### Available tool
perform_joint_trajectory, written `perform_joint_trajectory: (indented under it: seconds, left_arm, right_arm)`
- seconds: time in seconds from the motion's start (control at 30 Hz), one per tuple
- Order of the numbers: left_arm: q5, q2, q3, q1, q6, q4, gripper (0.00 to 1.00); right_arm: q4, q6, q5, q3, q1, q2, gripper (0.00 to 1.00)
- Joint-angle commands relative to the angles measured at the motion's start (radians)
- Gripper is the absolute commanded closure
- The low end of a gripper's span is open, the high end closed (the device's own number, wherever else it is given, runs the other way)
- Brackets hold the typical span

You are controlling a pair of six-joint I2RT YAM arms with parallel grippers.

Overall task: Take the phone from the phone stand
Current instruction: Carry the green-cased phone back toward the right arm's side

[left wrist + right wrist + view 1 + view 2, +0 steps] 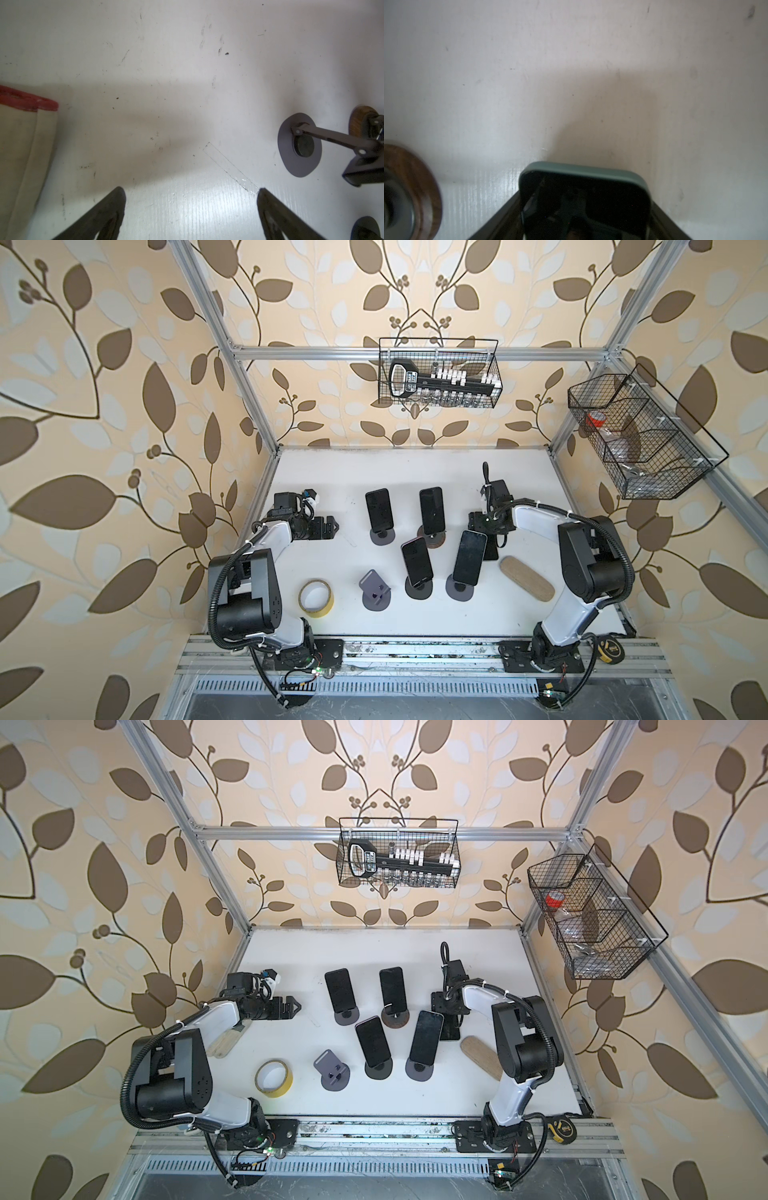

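Because I cannot tell if my right jaws grip the phone (583,203), I should open them fully before rising; my left jaws stand wide apart.

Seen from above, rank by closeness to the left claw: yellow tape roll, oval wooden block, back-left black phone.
1. Back-left black phone, just right of the left gripper.
2. Yellow tape roll, toward the front.
3. Oval wooden block, far right.
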Motion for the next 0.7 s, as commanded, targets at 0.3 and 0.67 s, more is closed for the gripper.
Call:
perform_joint_trajectory:
  seconds: [0.3,0.67]
  left_arm:
    - [0.022,0.012,0.034,0.013,0.024,-0.017,0.01]
    - [0.012,0.01,0.039,0.013,0.023,-0.022,0.01]
  right_arm:
    - [-0.034,-0.01,0.038,-0.005,0.011,0.016,0.21]
    - [-0.082,0.001,0.027,0.047,-0.009,-0.049,0.18]
